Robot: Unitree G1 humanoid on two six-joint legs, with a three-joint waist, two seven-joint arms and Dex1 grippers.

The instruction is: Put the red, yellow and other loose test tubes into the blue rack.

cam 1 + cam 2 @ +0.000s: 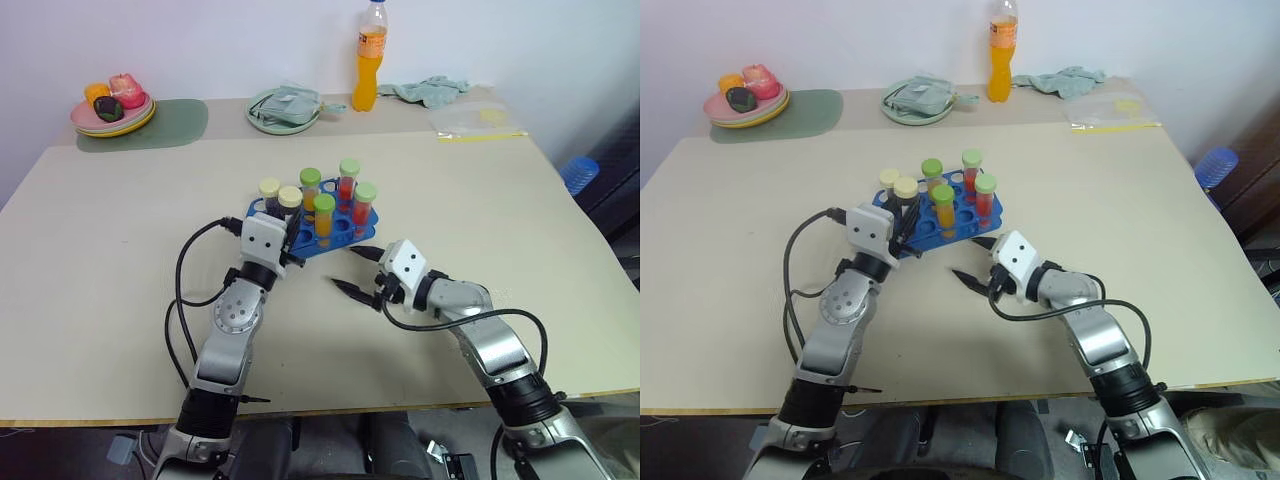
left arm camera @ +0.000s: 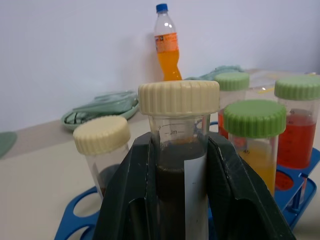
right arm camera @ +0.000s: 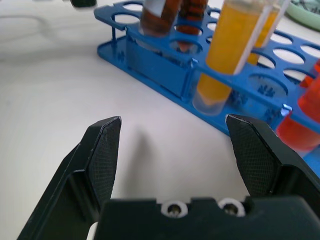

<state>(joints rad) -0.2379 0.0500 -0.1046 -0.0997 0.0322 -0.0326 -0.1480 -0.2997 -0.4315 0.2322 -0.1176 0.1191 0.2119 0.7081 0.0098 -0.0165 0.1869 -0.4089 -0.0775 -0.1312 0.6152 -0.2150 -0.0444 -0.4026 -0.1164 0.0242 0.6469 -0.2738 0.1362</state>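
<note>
The blue rack (image 1: 325, 228) mid-table holds six capped tubes: dark, orange, red. The left gripper (image 2: 181, 190) clamps a dark tube (image 2: 179, 165) at the rack's near-left corner. The right gripper (image 1: 357, 270) gapes empty beside the rack.

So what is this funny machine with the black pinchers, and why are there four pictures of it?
It is a robot with two arms, and each arm ends in a gripper with two black fingers. Two pictures come from cameras in its head, looking down at a beige table. The other two come from small cameras on its wrists, so you peek right between the fingers.

On the table stands a blue rack full of little tubes with cream and green caps, holding dark, orange and red liquid. The left gripper is around a dark tube with a cream cap, right at the rack. The right gripper is wide open and holds nothing.

At the back are an orange drink bottle, a plate of toy fruit and some cloths.
</note>
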